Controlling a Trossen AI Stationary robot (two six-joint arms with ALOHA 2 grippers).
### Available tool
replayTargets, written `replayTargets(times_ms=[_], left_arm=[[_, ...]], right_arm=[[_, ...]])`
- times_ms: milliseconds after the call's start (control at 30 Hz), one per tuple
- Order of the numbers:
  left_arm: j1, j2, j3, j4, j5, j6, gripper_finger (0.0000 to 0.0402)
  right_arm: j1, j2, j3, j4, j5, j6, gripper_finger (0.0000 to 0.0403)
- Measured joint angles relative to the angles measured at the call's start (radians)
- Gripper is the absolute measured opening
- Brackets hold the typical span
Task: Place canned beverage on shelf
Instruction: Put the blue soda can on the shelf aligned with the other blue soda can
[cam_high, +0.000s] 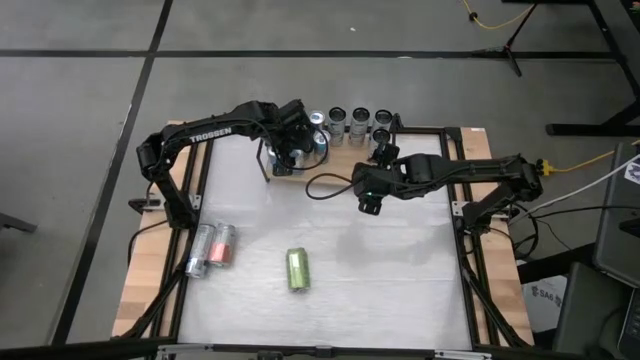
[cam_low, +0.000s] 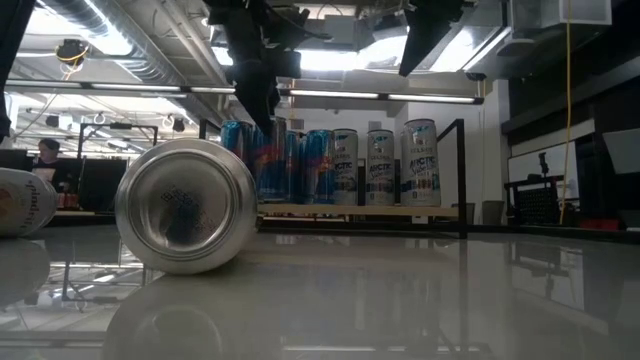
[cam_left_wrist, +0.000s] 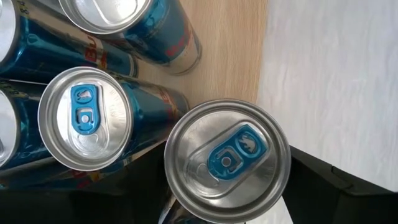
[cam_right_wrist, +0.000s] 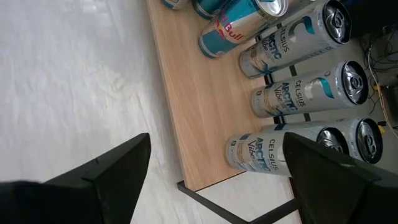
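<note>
Broad white table (cam_high: 380, 300), both dark arms reaching over its far half; along the far edge, the shelf (cam_high: 345, 160), a light wooden board between thin black wire end frames, crowded with upright cans. At the board's left end, blue cans (cam_low: 290, 165) packed close; at its right end, pale Celsius cans (cam_right_wrist: 292, 93) in a row along the back.

Left gripper (cam_high: 292, 150) poised above the shelf's left end, straddling one upright blue can (cam_left_wrist: 227, 158) at the board's front edge, neighbours just beside it; gripped or released, cannot tell. Right gripper (cam_high: 368, 200) above the table just in front of the shelf's right part, jaws spread wide, empty.

Near the table's left edge, a silver can (cam_high: 200, 250) and a red can (cam_high: 222, 245) lying side by side; near the front middle, a green can (cam_high: 298, 268) on its side, well apart from both.

Seen from the low view: the green can (cam_low: 187, 205) end-on, blocking part of the shelf's left end; only from the left wrist, blue pull tabs.
</note>
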Motion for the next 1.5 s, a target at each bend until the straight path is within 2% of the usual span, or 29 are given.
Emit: replayTargets(times_ms=[1500], left_arm=[[0.000, 0.000, 0.000, 0.034, -0.001, -0.025, 0.0257]], right_arm=[[0.000, 0.000, 0.000, -0.008, 0.000, 0.000, 0.0356]])
